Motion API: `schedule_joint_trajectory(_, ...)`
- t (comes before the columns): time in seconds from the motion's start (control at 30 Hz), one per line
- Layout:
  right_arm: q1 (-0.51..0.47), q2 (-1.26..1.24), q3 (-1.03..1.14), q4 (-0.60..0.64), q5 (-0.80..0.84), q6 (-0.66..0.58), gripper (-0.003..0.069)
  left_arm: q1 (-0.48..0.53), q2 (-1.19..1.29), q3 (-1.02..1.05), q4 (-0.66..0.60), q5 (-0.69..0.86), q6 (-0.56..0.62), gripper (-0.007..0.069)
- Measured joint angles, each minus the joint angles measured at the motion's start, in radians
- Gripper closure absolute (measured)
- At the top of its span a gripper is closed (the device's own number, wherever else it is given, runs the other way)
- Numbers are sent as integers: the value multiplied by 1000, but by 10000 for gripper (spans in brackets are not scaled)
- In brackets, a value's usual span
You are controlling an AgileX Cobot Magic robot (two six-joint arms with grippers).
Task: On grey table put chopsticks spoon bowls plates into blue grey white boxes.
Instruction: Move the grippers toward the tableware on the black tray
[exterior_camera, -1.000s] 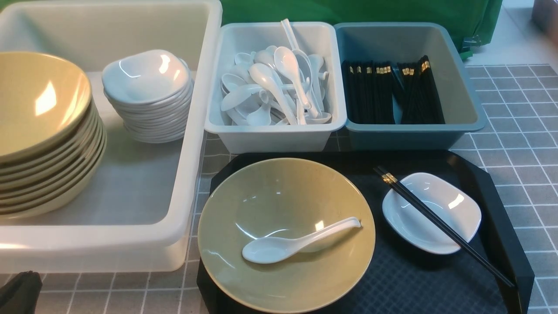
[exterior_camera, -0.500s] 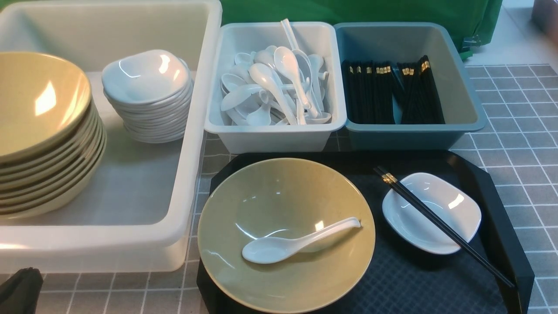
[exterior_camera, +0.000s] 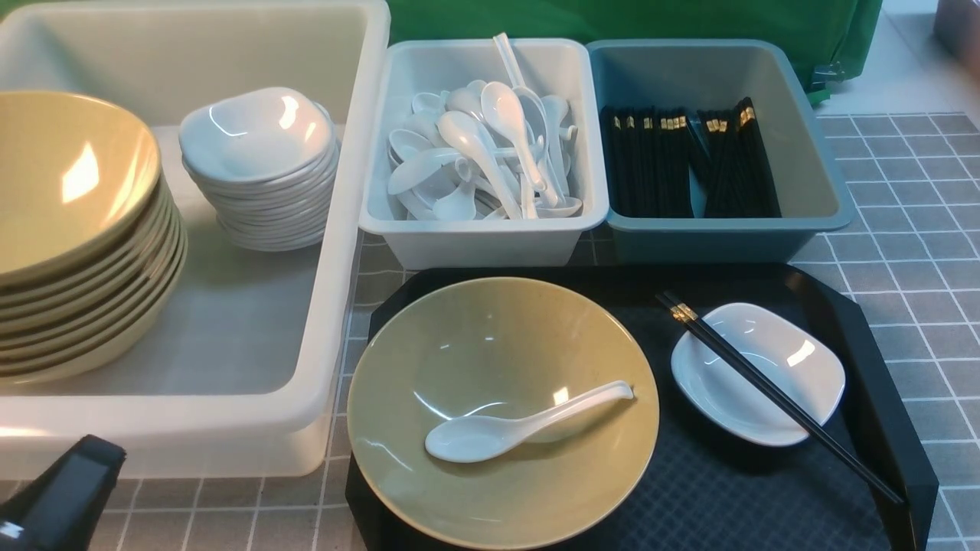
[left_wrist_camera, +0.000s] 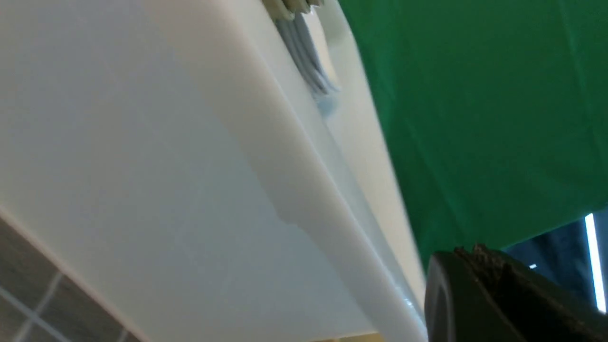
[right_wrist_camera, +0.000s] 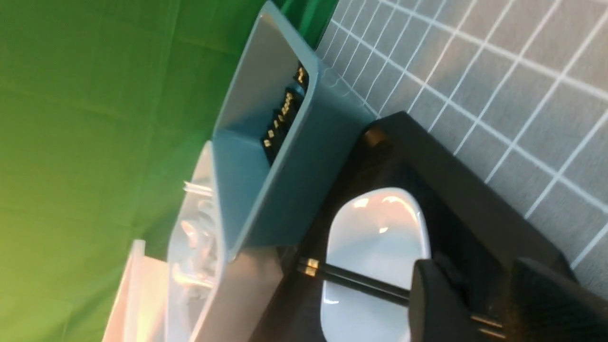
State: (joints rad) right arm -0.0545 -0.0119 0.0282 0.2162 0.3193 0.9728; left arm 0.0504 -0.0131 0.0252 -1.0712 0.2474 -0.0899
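On the black tray [exterior_camera: 689, 490] sits a yellow-green bowl [exterior_camera: 490, 337] with a white spoon [exterior_camera: 521, 425] lying in it. Beside it is a small white plate [exterior_camera: 788, 352] with black chopsticks [exterior_camera: 766, 384] laid across it. My left gripper [exterior_camera: 69, 482] is shut and empty at the bottom left corner, close to the white box [left_wrist_camera: 166, 166]. The front view does not show my right gripper [right_wrist_camera: 475, 280]. It is open near the tray's corner, and past its fingers lie the chopsticks [right_wrist_camera: 351, 280] and the plate [right_wrist_camera: 375, 228].
The white box [exterior_camera: 337, 229] holds a stack of yellow-green bowls [exterior_camera: 76, 229] and a stack of small white plates [exterior_camera: 260, 164]. The grey box [exterior_camera: 482, 241] holds several spoons. The blue box [exterior_camera: 720, 237] holds several chopsticks. A green cloth hangs behind.
My left gripper has come up further into the front view at the bottom left corner. The tableware has not moved.
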Motion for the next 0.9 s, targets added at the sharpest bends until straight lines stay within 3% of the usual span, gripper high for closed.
schedule_joint_trajectory(0.33,0,0,0,20,7,-178,419,0,0,0,-24,-17,30,636)
schedule_joint_trajectory(0.47,18,0,-27,113,18,-395,437,0,0,-105,12,14,215,636)
schedule_joint_trajectory(0.57,40,22,-129,128,23,-577,511,0,28,-221,106,54,325,636)
schedule_joint_trajectory(0.67,48,124,-245,129,43,-754,602,0,152,-348,284,146,355,636)
schedule_joint_trajectory(0.8,52,315,-412,128,145,-973,625,0,336,-484,534,310,310,636)
schedule_joint_trajectory(0.9,54,529,-610,124,347,-1184,625,0,505,-616,732,509,256,636)
